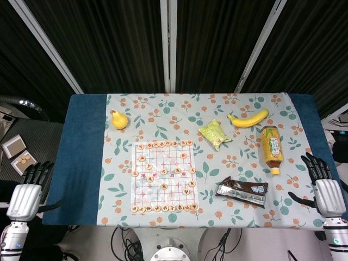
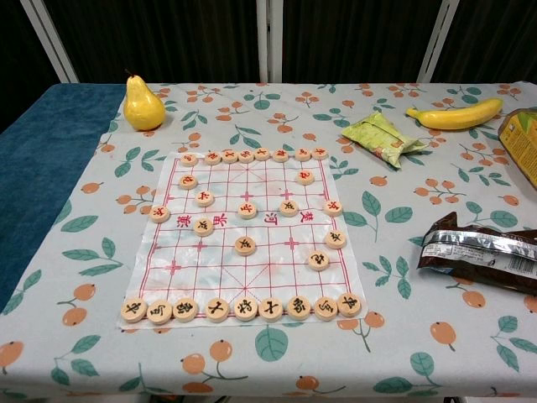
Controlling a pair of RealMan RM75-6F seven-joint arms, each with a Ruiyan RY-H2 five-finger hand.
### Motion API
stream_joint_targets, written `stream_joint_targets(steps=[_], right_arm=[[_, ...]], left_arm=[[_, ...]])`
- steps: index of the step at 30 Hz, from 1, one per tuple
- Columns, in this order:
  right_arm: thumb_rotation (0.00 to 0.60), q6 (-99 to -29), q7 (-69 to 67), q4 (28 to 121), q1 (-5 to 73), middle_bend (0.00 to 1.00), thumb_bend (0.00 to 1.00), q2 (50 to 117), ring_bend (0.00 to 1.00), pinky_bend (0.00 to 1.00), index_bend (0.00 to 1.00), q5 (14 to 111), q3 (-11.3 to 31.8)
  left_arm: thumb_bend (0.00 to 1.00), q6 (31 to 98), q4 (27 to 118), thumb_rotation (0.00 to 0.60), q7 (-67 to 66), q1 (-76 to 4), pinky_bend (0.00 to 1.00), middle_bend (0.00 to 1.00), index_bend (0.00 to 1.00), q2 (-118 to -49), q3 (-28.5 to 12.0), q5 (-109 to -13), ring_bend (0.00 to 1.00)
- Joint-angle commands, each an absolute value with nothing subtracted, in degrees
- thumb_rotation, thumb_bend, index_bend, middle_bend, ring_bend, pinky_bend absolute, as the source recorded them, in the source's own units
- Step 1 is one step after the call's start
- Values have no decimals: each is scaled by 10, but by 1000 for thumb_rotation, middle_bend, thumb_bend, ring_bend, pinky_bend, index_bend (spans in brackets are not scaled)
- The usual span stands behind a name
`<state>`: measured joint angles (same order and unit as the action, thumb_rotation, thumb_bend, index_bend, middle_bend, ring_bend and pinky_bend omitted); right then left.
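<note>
My left hand (image 1: pixel 27 193) hangs off the table's left edge in the head view, fingers spread and holding nothing. My right hand (image 1: pixel 323 187) sits at the table's right edge, fingers apart and empty, nearest the tea bottle (image 1: pixel 271 147). Neither hand shows in the chest view. A paper chess board (image 1: pixel 163 176) with several round wooden pieces (image 2: pixel 245 245) lies in the middle. A yellow pear (image 1: pixel 119 119) stands at the back left. A banana (image 1: pixel 248 119), a green snack packet (image 1: pixel 215 134) and a dark brown wrapper (image 1: pixel 242 191) lie to the right.
A floral cloth (image 1: pixel 130 109) covers a blue-topped table (image 1: pixel 81 157). Small boxes (image 1: pixel 18 153) sit on a grey surface left of the table. Dark curtains with pale poles stand behind.
</note>
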<state>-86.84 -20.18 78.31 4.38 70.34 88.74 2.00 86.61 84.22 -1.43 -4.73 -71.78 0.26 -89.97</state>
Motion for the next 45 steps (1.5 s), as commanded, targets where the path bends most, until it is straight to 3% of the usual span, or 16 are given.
stream_joint_targets(steps=[1, 4, 8, 12, 19, 23, 31, 35, 40, 45], right_arm=[[600, -867, -203, 786, 45, 0, 0, 701, 0, 0, 0, 886, 22], [600, -864, -203, 786, 45, 0, 0, 702, 0, 0, 0, 882, 24], [600, -855, -199, 787, 48, 0, 0, 702, 0, 0, 0, 878, 26], [600, -848, -198, 790, 53, 0, 0, 701, 0, 0, 0, 873, 31], [600, -834, -214, 784, 61, 0, 0, 700, 0, 0, 0, 856, 45], [600, -833, -232, 780, 59, 0, 0, 695, 0, 0, 0, 848, 49], [600, -852, -257, 772, 49, 0, 0, 679, 0, 0, 0, 841, 60], [600, -860, -270, 768, 46, 0, 0, 677, 0, 0, 0, 847, 60], [600, -874, -281, 762, 43, 0, 0, 679, 0, 0, 0, 857, 60], [600, -901, -284, 770, 35, 0, 0, 670, 0, 0, 0, 872, 60]], left_arm=[[0, 861, 842, 530, -13, -53, 0, 27, 16, -716, -2, -898, 0], [0, 853, 840, 531, -13, -57, 0, 27, 16, -716, -4, -895, 0], [0, 844, 840, 595, -18, -61, 0, 27, 16, -715, -5, -891, 0], [0, 832, 857, 600, -19, -72, 0, 27, 16, -707, -11, -886, 0], [0, 739, 945, 600, -55, -150, 0, 16, 38, -697, -37, -892, 0], [0, 692, 939, 600, -66, -207, 0, 16, 73, -737, -56, -909, 0], [13, 573, 924, 600, -40, -310, 0, 16, 85, -821, -96, -856, 0], [25, 542, 905, 600, -45, -342, 0, 16, 88, -861, -108, -827, 0], [113, 524, 853, 600, -79, -372, 0, 26, 122, -937, -130, -757, 0], [102, 495, 816, 600, -102, -402, 0, 27, 124, -993, -142, -694, 0]])
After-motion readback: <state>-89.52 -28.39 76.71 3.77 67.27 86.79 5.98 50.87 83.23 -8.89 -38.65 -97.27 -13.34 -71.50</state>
